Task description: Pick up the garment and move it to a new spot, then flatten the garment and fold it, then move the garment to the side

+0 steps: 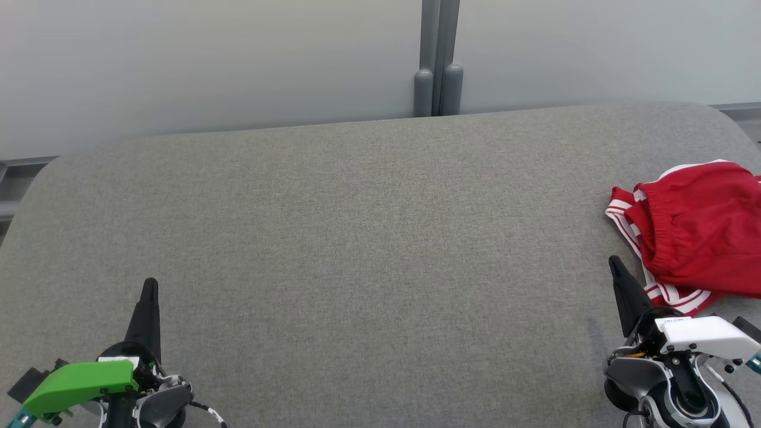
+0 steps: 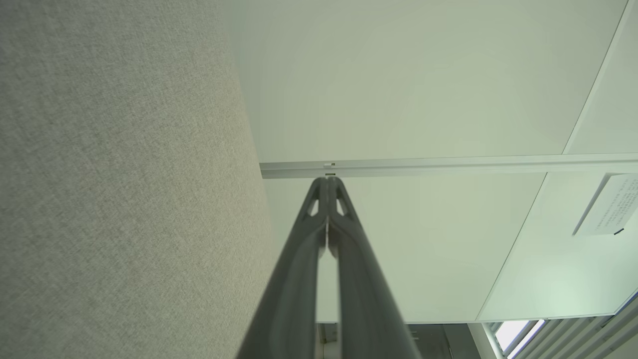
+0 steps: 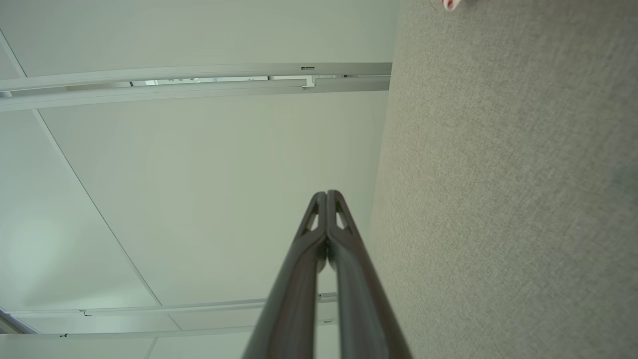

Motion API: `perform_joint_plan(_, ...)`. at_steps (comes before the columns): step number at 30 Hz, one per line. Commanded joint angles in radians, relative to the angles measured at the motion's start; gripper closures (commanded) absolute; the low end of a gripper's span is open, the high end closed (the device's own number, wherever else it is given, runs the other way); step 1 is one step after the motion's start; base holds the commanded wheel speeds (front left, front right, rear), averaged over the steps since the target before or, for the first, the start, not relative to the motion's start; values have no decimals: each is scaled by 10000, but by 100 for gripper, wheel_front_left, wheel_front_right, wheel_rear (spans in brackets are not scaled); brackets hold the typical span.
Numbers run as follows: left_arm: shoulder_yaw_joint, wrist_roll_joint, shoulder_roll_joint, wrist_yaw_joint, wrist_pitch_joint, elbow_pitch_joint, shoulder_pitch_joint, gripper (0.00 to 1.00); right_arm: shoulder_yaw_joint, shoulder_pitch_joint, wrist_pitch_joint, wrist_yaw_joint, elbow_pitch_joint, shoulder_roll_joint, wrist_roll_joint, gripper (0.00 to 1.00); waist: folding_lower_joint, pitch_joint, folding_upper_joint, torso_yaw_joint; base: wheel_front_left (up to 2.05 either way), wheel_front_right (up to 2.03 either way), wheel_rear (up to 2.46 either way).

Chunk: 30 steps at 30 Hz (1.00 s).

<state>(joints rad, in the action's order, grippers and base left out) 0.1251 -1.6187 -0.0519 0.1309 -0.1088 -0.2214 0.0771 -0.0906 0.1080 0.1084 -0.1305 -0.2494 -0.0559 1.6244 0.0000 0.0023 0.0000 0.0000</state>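
Two grippers sit low in the head view, fingers pointing up, both pinched closed and empty: left gripper [image 1: 150, 285] lower left, right gripper [image 1: 614, 263] lower right, over the grey fabric table [image 1: 357, 238]. One folded red garment with white stripes [image 1: 701, 238] lies just beside the right gripper. Left wrist view: tips together. Right wrist view: tips together, and a red-white scrap [image 3: 450, 4] at the top edge, probably that garment.

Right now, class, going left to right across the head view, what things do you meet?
Left end effector → grey partition post → red garment with white stripes.
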Motion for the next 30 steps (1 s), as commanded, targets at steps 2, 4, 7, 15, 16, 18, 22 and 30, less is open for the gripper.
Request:
perform_joint_plan(2,24,35,4,36,-28,10,126,100,-33,98,36,-4,-19,-14,-74,100,0,0,0,0,0,0,0)
perform_joint_plan(4,26,37,6,36,-29,10,125,100,-36,98,39,-4,-20,-12,-78,100,0,0,0,0,0,0,0)
perform_joint_plan(7,27,39,6,36,-31,10,126,100,-39,99,44,-4,-20,-13,-83,100,0,0,0,0,0,0,0)
perform_joint_plan(15,30,44,8,36,-34,10,126,100,-47,100,54,-4,-19,-9,-94,100,0,0,0,0,0,0,0)
perform_joint_plan(16,30,44,9,36,-35,10,127,100,-48,100,55,-4,-19,-7,-95,100,0,0,0,0,0,0,0)
perform_joint_plan(18,32,45,10,36,-36,10,127,100,-51,101,58,-4,-19,-7,-98,100,0,0,0,0,0,0,0)
perform_joint_plan(22,33,48,12,36,-38,10,127,100,-55,100,62,-4,-20,-4,-95,100,0,0,0,0,0,0,0)
perform_joint_plan(30,36,50,14,36,-19,10,128,100,-61,102,61,-4,-20,2,-102,100,0,0,0,0,0,0,0)
